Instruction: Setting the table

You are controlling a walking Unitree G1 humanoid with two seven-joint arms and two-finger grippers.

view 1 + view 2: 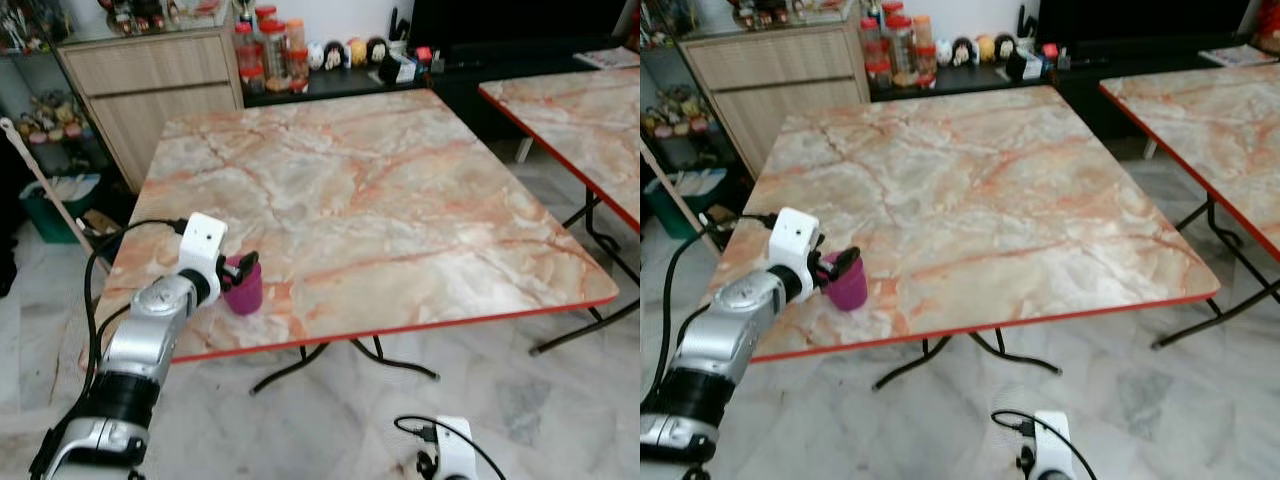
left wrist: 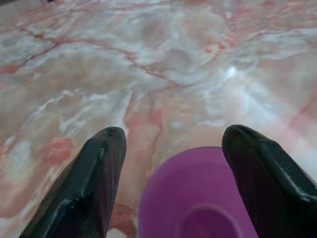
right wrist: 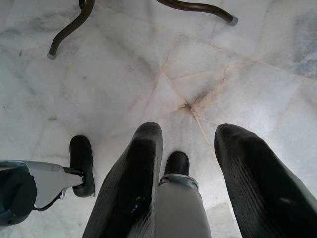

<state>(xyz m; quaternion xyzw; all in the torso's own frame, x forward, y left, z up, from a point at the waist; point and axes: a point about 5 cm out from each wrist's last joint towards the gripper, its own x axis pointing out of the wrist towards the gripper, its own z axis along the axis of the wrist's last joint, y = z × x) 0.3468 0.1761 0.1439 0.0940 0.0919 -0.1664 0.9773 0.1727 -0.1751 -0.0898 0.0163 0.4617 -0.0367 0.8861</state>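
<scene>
Purple cup (image 1: 243, 287) stands upright on the marble table (image 1: 400, 200), close to the table's near red edge at the robot's left corner. The left gripper (image 1: 243, 266) sits at the cup's rim, fingers (image 2: 89, 183) spread wide either side of it, not clamping; this suggests the cup is placed as a setting. The right gripper (image 3: 185, 173) hangs idle below the table, parted and empty. No writing is legible.

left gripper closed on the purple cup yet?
No, in the left wrist view the left gripper's fingers stand apart on either side of the purple cup.
</scene>
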